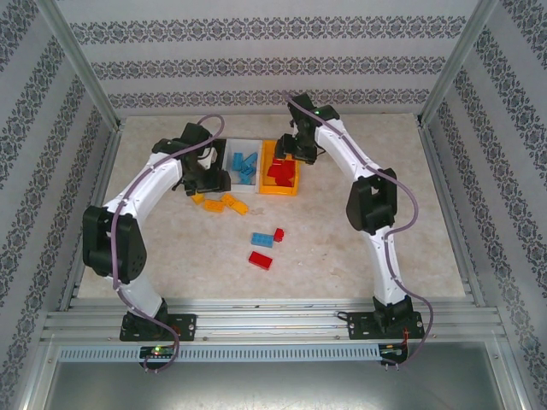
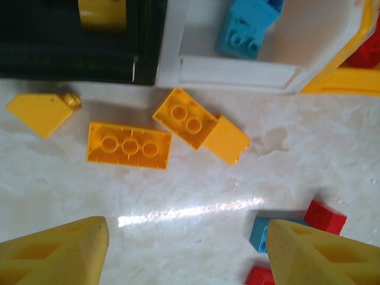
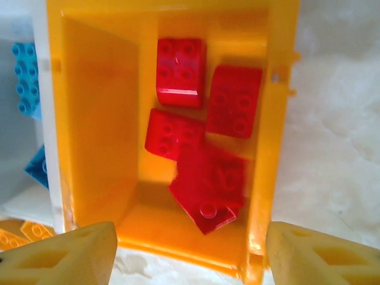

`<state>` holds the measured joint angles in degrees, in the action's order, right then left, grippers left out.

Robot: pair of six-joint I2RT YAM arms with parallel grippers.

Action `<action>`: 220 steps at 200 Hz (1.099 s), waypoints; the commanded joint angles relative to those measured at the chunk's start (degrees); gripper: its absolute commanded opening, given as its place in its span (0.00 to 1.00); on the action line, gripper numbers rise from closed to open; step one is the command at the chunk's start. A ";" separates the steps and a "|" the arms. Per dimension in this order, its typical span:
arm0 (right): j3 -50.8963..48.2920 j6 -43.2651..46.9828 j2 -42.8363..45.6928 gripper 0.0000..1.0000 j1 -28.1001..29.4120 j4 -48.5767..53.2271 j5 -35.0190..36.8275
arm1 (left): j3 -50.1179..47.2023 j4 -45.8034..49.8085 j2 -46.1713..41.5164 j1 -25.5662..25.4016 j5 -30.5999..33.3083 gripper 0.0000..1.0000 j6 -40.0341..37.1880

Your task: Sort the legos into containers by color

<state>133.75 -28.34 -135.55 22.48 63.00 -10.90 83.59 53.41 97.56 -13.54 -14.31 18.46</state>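
Seen from above, the left arm (image 1: pixel 141 184) is bending inward and holding the left jaws low over a cluster of yellow legos (image 1: pixel 220 203). The right arm (image 1: pixel 350 162) is arching forward so that the right jaws are hanging over the orange bin (image 1: pixel 289 188). Behind both jaws, toward the bases, a blue brick (image 1: pixel 261 239) and red bricks (image 1: pixel 261 260) are lying loose on the surface (image 1: pixel 359 282).

At the left wrist, the left jaws are standing wide with nothing between them. Just ahead of them a three-stud yellow brick (image 2: pixel 129 145) is lying flat, with the black bin (image 2: pixel 59 47) beyond it. It looks the easiest pick, taken by dropping straight down astride it, clear of the two-stud brick (image 2: pixel 184 117) beside it.

At the right wrist, the right jaws are gaping wide and empty directly above the orange bin (image 3: pixel 95 119), where red legos (image 3: pixel 181 71) are lying. One of them (image 3: pixel 208 190) is blurred.
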 commanded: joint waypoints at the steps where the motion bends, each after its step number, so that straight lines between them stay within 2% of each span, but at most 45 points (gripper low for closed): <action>1: 4.45 0.39 0.15 0.70 -0.15 6.04 1.51 | -2.73 -0.49 -2.90 -0.63 0.93 0.72 0.65; 27: -0.92 0.00 3.71 0.70 0.31 5.37 1.32 | -4.77 -1.52 -3.56 -0.62 -0.11 0.74 0.68; 91: -36.02 -0.02 24.82 0.71 6.28 -3.03 2.59 | -7.78 -5.42 -3.09 -0.79 -5.45 0.75 0.63; 125: -48.75 3.07 31.04 0.71 9.66 -6.20 -0.42 | -8.39 -7.12 -3.02 -0.84 -7.25 0.76 2.23; 148: -51.21 7.42 31.46 0.72 12.37 -6.71 -1.48 | -9.01 -8.38 -2.99 -0.79 -7.47 0.76 4.92; 177: -49.37 10.03 27.70 0.71 14.90 -4.63 -2.38 | -10.22 -7.81 -3.92 -0.81 -8.08 0.76 10.45; 220: -47.81 3.90 22.31 0.70 15.39 -5.01 -3.05 | -12.24 -2.23 -9.21 -0.87 -5.90 0.76 13.71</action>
<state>84.36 -21.06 -110.32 37.93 57.56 -12.95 71.70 47.16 93.01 -13.87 -21.39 28.88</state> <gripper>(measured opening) 0.702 0.761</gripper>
